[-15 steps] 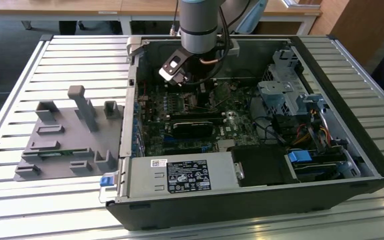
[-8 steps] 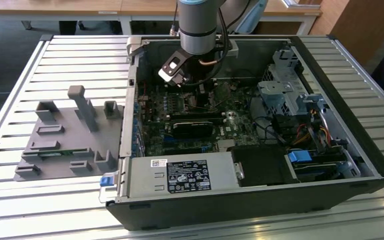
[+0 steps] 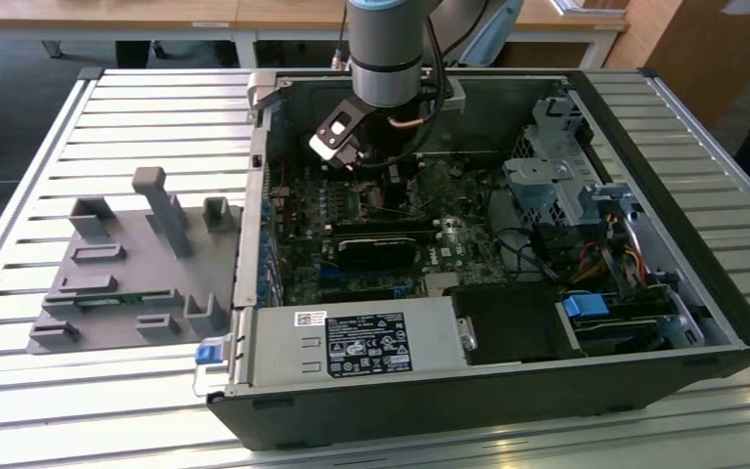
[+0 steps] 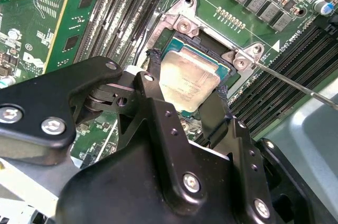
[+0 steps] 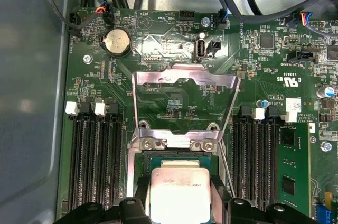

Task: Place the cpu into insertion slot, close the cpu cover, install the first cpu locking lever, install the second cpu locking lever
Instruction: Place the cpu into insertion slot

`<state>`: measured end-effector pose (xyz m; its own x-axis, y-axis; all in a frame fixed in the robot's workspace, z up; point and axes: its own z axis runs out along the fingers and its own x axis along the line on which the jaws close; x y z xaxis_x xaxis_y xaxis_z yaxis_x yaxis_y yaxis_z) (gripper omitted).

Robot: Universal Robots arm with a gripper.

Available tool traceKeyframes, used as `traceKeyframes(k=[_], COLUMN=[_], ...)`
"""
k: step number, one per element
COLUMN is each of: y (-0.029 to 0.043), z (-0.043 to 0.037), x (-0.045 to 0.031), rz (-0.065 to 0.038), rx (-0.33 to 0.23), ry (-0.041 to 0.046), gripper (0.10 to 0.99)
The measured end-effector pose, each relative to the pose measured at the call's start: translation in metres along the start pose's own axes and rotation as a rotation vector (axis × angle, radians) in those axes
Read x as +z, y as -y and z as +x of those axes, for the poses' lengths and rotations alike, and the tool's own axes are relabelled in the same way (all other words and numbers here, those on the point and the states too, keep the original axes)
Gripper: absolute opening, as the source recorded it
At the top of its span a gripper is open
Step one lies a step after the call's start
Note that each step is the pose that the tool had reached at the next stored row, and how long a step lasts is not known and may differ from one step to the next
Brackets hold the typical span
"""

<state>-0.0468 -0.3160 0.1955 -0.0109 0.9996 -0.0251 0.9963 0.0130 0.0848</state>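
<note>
Step one, cpu placement, is in hand: the gripper grips the cpu by opposite edges directly over the insertion slot, the cpu cover stands open, and seating likely calls for square alignment and a level descent.

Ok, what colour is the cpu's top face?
Pale silvery-beige metal with faint dark print. The cpu shows best in the second wrist view.

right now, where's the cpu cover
In the first wrist view the cover is flipped open, reaching away from its hinge at the edge of the socket, between the two banks of memory slots, opposite the chip.
</note>
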Motion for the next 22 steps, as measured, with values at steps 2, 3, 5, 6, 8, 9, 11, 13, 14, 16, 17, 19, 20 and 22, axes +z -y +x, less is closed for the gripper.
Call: traceKeyframes(k=[2,3,5,6,8,9,11,13,14,16,17,19,20,22], y=[0.0000,0.0000,0.0000,0.0000,0.0000,0.0000,0.0000,0.0000,0.0000,0.0000,0.0000,0.0000,0.0000,0.0000], z=[0.0003,0.0006,0.0009,0.0009,0.0011,0.0011,0.0012,0.0012,0.0012,0.0012,0.0012,0.0012,0.0012,0.0012], x=[-0.0001,0.0000,-0.0001,0.0000,-0.0001,-0.0001,0.0000,-0.0001,-0.0001,0.0000,0.0000,-0.0001,0.0000,0.0000], rz=[0.000,0.000,0.000,0.000,0.000,0.000,0.000,0.000,0.000,0.000,0.000,0.000,0.000,0.000], rx=[0.001,0.001,0.003,0.003,0.005,0.005,0.006,0.008,0.008,0.010,0.011,0.012,0.013,0.016], ry=[0.0003,0.0002,0.0003,0.0003,0.0005,0.0005,0.0006,0.0007,0.0008,0.0009,0.0010,0.0011,0.0011,0.0014], gripper=[0.537,0.537,0.537,0.537,0.537,0.537,0.537,0.537,0.537,0.537,0.537,0.537,0.537,0.537])
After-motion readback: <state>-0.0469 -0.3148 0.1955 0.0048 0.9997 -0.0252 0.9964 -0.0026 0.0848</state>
